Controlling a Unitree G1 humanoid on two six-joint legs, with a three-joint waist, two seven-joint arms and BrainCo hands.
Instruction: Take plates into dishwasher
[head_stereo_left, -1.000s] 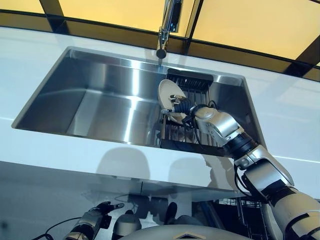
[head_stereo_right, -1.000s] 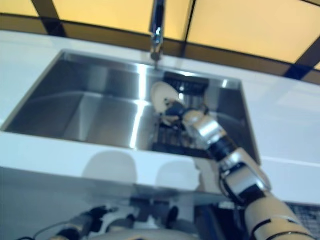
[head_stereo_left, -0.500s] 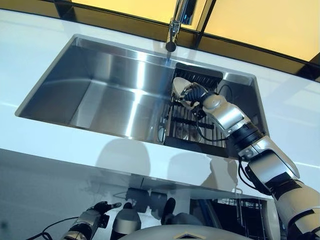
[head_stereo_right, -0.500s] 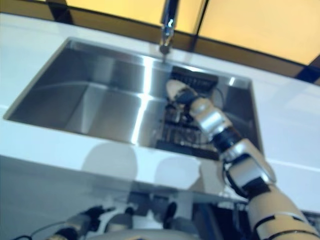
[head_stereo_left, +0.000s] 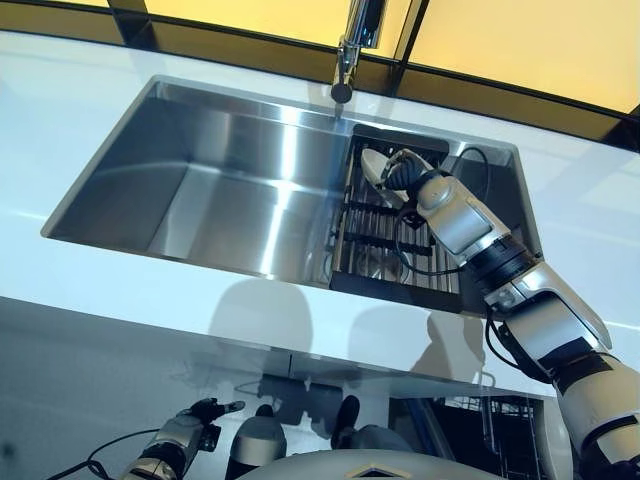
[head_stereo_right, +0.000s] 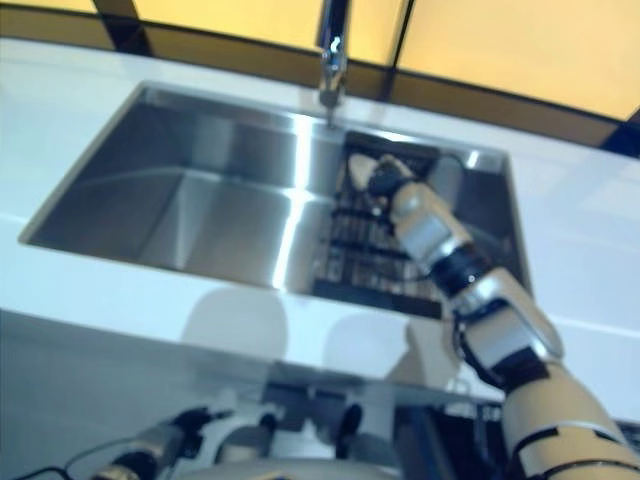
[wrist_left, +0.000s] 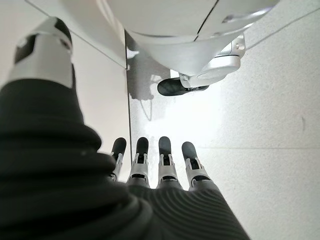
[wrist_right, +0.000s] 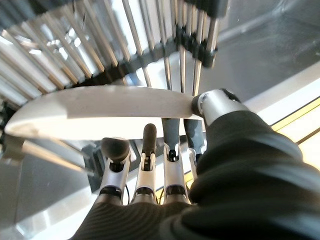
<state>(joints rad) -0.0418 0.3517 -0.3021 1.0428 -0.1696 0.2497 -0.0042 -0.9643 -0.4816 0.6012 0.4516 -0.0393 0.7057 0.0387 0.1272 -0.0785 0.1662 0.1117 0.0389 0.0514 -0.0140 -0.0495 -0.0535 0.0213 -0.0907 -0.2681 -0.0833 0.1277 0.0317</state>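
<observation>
Right wrist view, nearest first: right hand (wrist_right: 150, 200) reaching out with fingers (wrist_right: 148, 150) extended in a row under a white plate (wrist_right: 100, 110), thumb (wrist_right: 215, 102) set against the plate's rim at one end, so pinching the plate edge between thumb and fingertips. Plate lying across just beyond the fingertips, seen nearly edge-on. Beyond the plate, dark wire rack (wrist_right: 90, 45) with rows of metal tines, and steel sink wall behind.

Left eye view adds the arm's pose: right arm stretched forward from the lower right, wrist bent down into the sink (head_stereo_left: 200, 190), hand at the rack's (head_stereo_left: 395, 250) far end, below the faucet (head_stereo_left: 347, 60).

Left wrist view only: left hand (wrist_left: 160, 165) hanging low beside the cabinet front, fingers straight and slightly apart, holding nothing, grey floor (wrist_left: 270, 125) beyond.
</observation>
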